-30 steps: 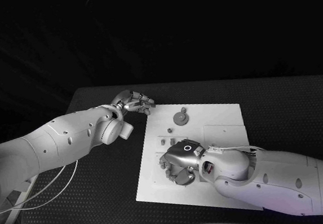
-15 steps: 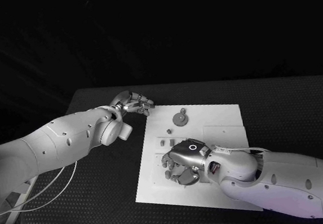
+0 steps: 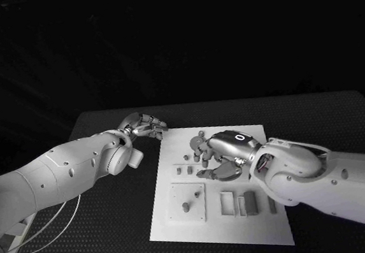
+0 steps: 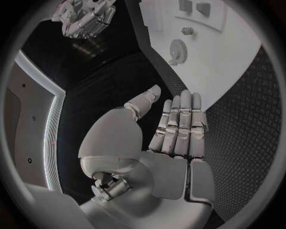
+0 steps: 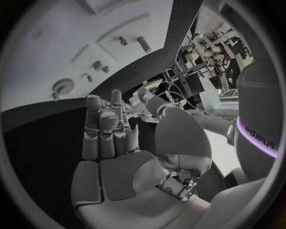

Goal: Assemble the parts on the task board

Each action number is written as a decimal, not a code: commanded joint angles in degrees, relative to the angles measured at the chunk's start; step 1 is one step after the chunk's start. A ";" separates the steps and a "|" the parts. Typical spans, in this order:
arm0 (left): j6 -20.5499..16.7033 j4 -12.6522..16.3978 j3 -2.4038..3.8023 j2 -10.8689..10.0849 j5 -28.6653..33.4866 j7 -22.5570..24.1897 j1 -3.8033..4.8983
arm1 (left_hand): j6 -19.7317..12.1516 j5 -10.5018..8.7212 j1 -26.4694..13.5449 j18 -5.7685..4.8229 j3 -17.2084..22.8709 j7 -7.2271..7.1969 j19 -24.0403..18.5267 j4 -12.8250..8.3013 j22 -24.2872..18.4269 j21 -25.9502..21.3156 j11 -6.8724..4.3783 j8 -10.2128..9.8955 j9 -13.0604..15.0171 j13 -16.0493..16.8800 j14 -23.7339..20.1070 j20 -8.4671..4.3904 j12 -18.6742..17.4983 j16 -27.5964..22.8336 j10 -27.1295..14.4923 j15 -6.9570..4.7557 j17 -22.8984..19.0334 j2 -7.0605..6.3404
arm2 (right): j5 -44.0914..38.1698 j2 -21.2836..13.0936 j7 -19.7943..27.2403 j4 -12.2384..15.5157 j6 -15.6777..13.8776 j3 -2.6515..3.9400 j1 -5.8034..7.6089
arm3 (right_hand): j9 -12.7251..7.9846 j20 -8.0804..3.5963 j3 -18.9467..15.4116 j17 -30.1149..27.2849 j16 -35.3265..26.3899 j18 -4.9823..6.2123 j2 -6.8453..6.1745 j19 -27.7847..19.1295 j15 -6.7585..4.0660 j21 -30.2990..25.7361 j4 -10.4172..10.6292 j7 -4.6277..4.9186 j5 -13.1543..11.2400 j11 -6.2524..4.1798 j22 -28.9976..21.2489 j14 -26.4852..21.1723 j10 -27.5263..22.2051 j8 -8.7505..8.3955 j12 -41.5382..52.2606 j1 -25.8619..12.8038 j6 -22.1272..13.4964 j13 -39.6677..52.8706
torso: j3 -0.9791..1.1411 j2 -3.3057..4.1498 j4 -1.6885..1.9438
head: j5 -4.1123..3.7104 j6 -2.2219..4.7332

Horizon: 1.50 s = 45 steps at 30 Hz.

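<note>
Since a second ago the right hand [image 3: 216, 153] has gone from the board's near middle to its far part, and now hovers there with fingers apart, holding nothing. Left hand [image 3: 143, 124] stays just off the board's [image 3: 189, 228] far left corner over the table [image 3: 111, 208], fingers straight and side by side, released. A gear [image 4: 178, 49] lies on the far part of the board; small parts [image 3: 190, 201] sit in plates nearer the middle
</note>
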 commanded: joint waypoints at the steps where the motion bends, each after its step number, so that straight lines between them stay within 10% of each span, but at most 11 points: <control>1: 1.03 -0.05 0.05 0.00 0.59 1.09 0.07 | -0.34 -0.19 0.32 -0.73 -0.48 -0.19 0.30 0.01 -0.08 -0.22 -0.01 0.11 -0.08 -0.10 -0.08 -0.26 0.00 -0.36 -0.39 0.30 0.11 0.38 | 13.78 -2.49 0.76 -0.23 3.59 0.04 1.96 | 0.38 -0.46 -0.44 0.03 0.00 1.43 0.47 0.03 -1.08 -0.14 0.26 -0.65 -0.02 -0.98 0.70 -0.10 2.51 0.33 3.11 -0.06 0.44 3.61 | 0.02 -0.18 -0.37 | -0.88 0.81; 5: 1.61 0.07 0.05 -0.40 2.81 1.48 0.08 | -0.34 -0.23 0.12 -0.75 -0.60 -0.18 0.30 0.06 -0.08 -0.27 -0.02 0.12 -0.08 -0.10 -0.09 -0.24 0.02 -0.44 -0.34 0.33 0.18 0.35 | 21.69 -6.35 -3.04 -1.02 10.41 0.05 4.18 | 1.27 -0.56 -1.60 0.17 -0.04 1.43 1.40 0.41 -2.61 -0.39 -0.39 -1.90 -0.29 -2.36 0.54 0.01 3.98 0.86 13.59 0.53 1.15 15.30 | 0.14 -0.48 -0.92 | -1.74 1.55; 10: 3.28 1.20 0.10 -1.52 5.45 3.41 0.21 | -0.48 -0.33 -1.81 -0.83 -2.06 -0.13 0.02 0.08 -0.14 -0.66 0.01 0.08 -0.13 -0.19 -0.39 -0.08 -0.01 -1.06 -0.41 0.48 0.53 0.73 | 24.10 -9.40 -4.30 -2.73 12.46 0.03 4.92 | 2.77 -0.97 -2.16 2.15 3.12 1.43 1.88 1.37 -3.19 0.11 0.60 -2.45 -0.08 -3.05 1.00 1.03 -6.27 1.19 37.57 -0.58 1.85 40.65 | 0.38 -0.90 -1.46 | -2.55 1.99; 14: 4.46 2.43 1.46 -2.27 6.64 5.16 0.38 | -0.78 -0.36 -4.31 -0.82 -4.59 -0.04 -1.03 0.05 -0.38 -1.52 0.07 0.00 -0.19 -0.34 -1.70 0.47 -0.08 -2.88 -0.64 1.16 0.45 1.03 | 26.86 -10.88 -6.35 -2.40 15.98 -0.07 4.91 | 4.10 -1.63 -1.72 3.99 5.68 1.43 2.27 2.38 -3.43 0.74 1.83 -2.75 -0.05 -3.35 1.12 1.45 -7.55 1.75 44.71 -1.61 2.63 46.67 | 0.53 -1.12 -1.72 | -2.89 1.79; 27: 5.62 8.26 1.74 -4.55 9.58 8.69 0.44 | -3.78 -0.47 -10.71 -0.59 -12.22 -0.27 -8.91 -0.01 -2.79 -7.08 0.63 -1.39 -0.67 -2.49 -9.47 4.76 -0.38 -12.64 -4.51 5.52 -1.71 1.78 | 32.77 -15.01 -16.97 0.17 28.36 -3.70 4.76 | 6.07 -2.92 -2.66 5.95 8.49 1.43 4.11 3.73 -4.08 1.88 8.20 -3.46 -0.06 -4.06 1.23 2.23 -7.29 2.19 50.93 -10.38 3.83 50.71 | 0.88 -1.59 -2.28 | -3.42 0.86; 45: 6.08 8.36 1.72 -3.80 9.57 8.01 0.42 | -3.42 -0.47 -11.01 -0.19 -12.75 0.30 -8.78 0.10 -2.95 -7.33 1.20 -1.20 -0.55 -2.95 -8.79 5.00 -0.11 -13.24 -4.26 5.67 -1.58 2.48 | 32.40 -12.39 -22.52 1.70 27.44 -5.07 2.01 | 6.83 -3.75 -1.60 6.60 9.11 1.43 -0.26 3.66 -4.37 2.62 10.96 -3.76 -0.05 -4.35 1.19 2.06 -7.28 1.48 51.90 -15.76 4.43 50.79 | 0.69 -1.52 -2.19 | -4.65 0.26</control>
